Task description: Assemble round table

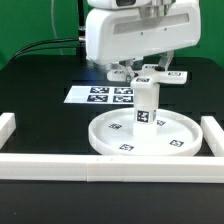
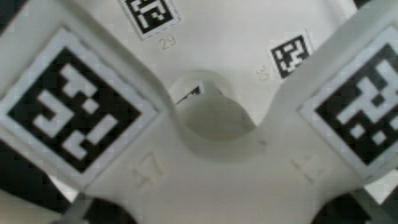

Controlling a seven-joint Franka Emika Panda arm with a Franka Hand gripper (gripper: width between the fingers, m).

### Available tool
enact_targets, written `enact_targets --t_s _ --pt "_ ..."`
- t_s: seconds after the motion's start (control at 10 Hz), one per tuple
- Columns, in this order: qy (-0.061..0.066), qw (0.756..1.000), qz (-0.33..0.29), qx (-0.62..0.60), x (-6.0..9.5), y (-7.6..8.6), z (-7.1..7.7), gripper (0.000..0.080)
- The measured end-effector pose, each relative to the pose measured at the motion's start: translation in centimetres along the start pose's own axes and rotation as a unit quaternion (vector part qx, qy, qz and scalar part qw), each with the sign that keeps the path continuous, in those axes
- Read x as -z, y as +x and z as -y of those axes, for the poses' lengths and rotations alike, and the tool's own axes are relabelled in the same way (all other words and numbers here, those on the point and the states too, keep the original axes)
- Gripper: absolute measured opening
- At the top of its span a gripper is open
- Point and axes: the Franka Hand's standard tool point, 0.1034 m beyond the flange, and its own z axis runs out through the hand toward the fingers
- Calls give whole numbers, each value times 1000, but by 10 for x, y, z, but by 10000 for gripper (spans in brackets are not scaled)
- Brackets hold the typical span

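Note:
The large round rimmed disc [image 1: 140,137] lies flat on the black table. The short thick post [image 1: 146,104] stands upright at its middle. My gripper [image 1: 148,72] is right above the post and is shut on the small cross-shaped piece [image 1: 163,75], held level at the post's top. In the wrist view the cross-shaped piece [image 2: 214,150] fills the picture between my gripper's [image 2: 217,206] jaws, with big tags on two arms and a rounded notch between them. The disc [image 2: 222,40] shows behind it. I cannot tell whether the piece touches the post.
The marker board [image 1: 98,95] lies flat on the table behind the disc, towards the exterior view's left. Long white border rails run along the front [image 1: 110,168], the left [image 1: 7,128] and the right [image 1: 214,135]. A green wall stands behind.

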Motion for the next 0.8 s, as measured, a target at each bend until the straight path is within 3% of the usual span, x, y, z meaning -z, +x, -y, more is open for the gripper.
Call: enact_targets --t_s 0.8 --pt "0 1000 0 -4 0 0 -1 449"
